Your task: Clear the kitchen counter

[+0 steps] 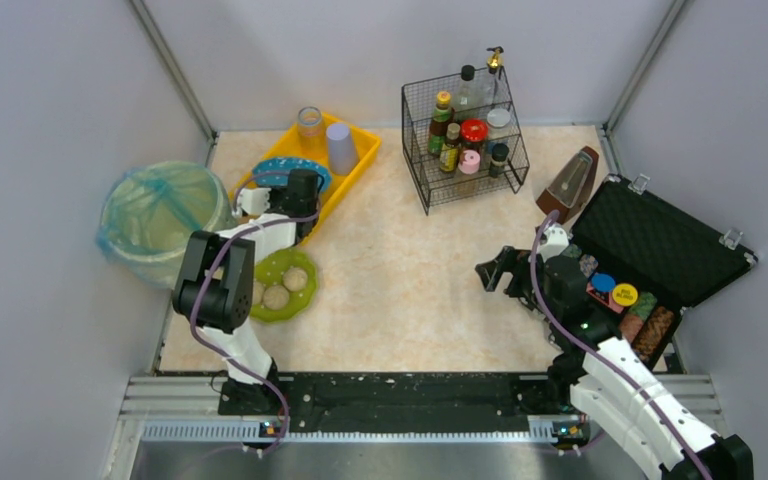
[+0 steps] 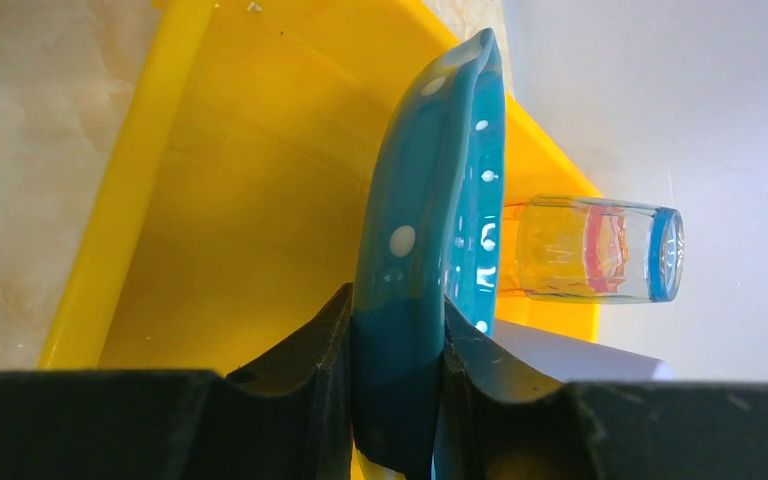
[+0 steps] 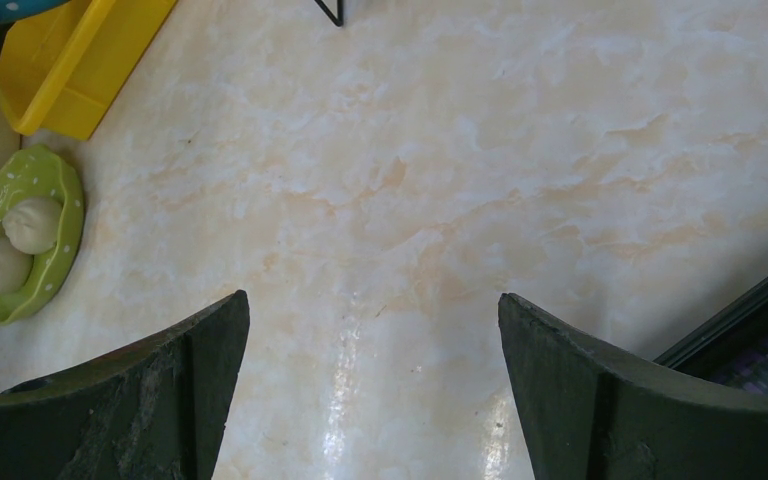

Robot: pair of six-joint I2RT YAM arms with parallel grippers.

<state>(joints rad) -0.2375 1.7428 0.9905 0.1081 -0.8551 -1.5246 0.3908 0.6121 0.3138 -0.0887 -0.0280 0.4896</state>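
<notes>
The kitchen counter, a cream marbled surface, is enclosed by grey walls on three sides and bounded at the near edge by a black front rail.

The left arm is folded at the elbow and extended over the yellow tray at the counter's far left. The left gripper is pinched on the rim of a blue dotted plate; whether the plate touches the tray cannot be told. The right gripper is held over bare counter with its fingers spread wide (nothing is between them).

A glass and a lilac cup are stood in the tray. A green plate carrying buns lies just beside the tray. A wire rack of bottles is placed at the back, and an open black case at the right.
</notes>
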